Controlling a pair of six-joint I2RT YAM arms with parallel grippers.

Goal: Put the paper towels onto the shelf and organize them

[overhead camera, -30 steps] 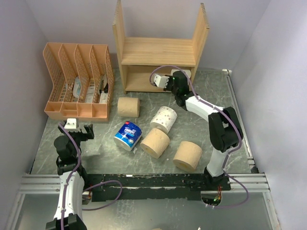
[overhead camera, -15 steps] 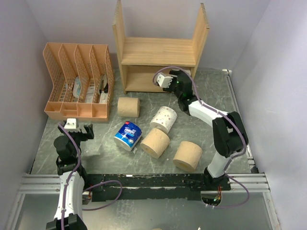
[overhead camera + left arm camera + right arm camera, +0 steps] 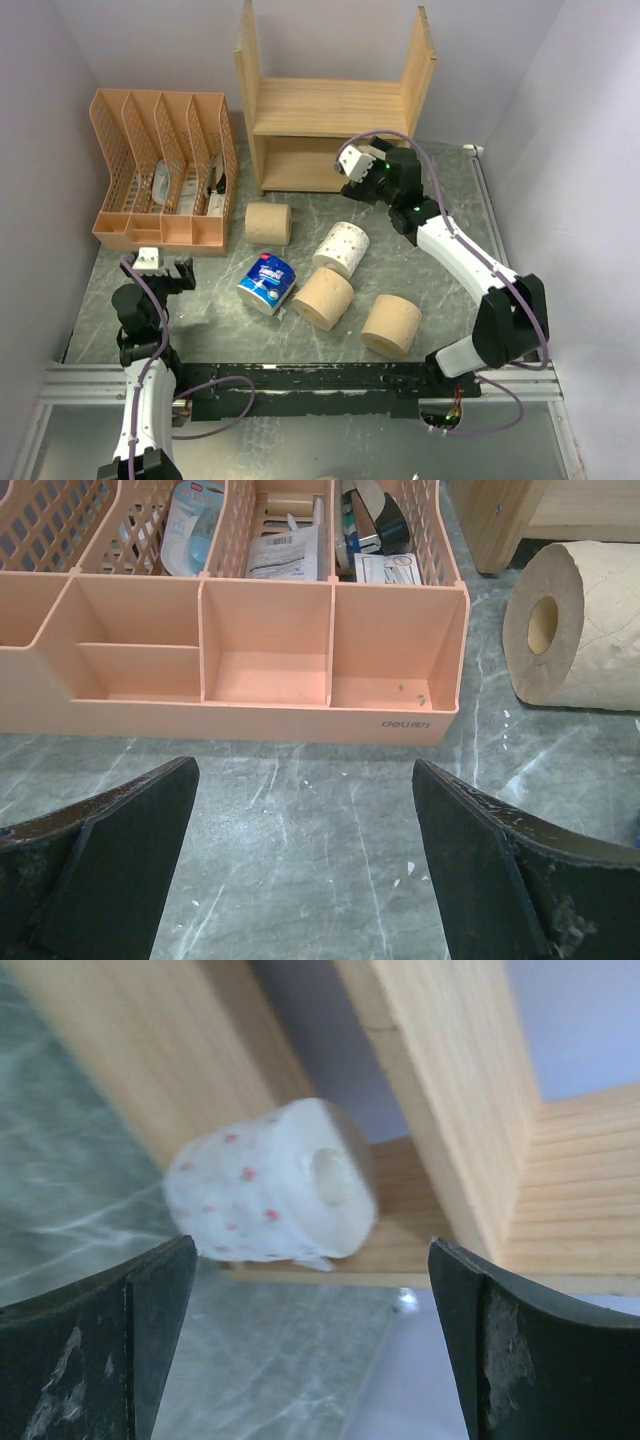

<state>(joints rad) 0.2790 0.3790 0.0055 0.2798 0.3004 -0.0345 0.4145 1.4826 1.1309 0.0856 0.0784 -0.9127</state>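
The wooden shelf (image 3: 330,105) stands at the back of the table. A white roll with red dots (image 3: 270,1195) lies on its side on the lower board (image 3: 410,1235) in the right wrist view, free of my right gripper (image 3: 310,1250). That gripper (image 3: 378,172) is open just in front of the roll. Five paper towels lie on the table: a tan roll (image 3: 268,222), a white patterned roll (image 3: 342,248), a blue-wrapped roll (image 3: 267,282) and two more tan rolls (image 3: 324,298) (image 3: 391,325). My left gripper (image 3: 160,265) (image 3: 305,770) is open and empty at the near left.
A peach mesh file organizer (image 3: 160,160) (image 3: 265,695) holding small items stands at the left, just ahead of the left gripper. The tan roll (image 3: 565,630) lies to its right. White walls close in the sides and the back.
My right gripper has opened, letting go of the white dotted roll on the lower shelf board, and has drawn back to the right. The left arm has not moved.
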